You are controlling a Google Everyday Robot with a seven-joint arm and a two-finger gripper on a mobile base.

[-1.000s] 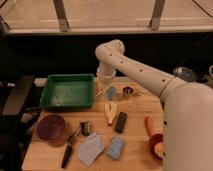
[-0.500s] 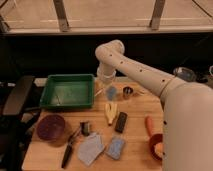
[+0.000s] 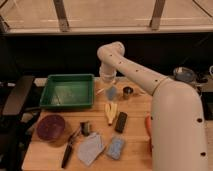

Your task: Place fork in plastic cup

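Observation:
My gripper (image 3: 107, 83) hangs from the white arm at the back middle of the wooden table, right above the plastic cup (image 3: 111, 94), a small translucent light-blue tumbler standing upright. The gripper is shut on the fork (image 3: 102, 90), a thin pale sliver that slants down to the left from the gripper, next to the cup's left rim. I cannot tell whether its tip is inside the cup.
A shiny metal cup (image 3: 128, 92) stands just right of the plastic cup. A green tray (image 3: 67, 91) is to the left. In front lie a yellow banana-like piece (image 3: 110, 112), a black bar (image 3: 120, 122), a maroon bowl (image 3: 50, 127), a black-handled tool (image 3: 70, 147), a grey cloth (image 3: 90, 148) and a blue sponge (image 3: 116, 147).

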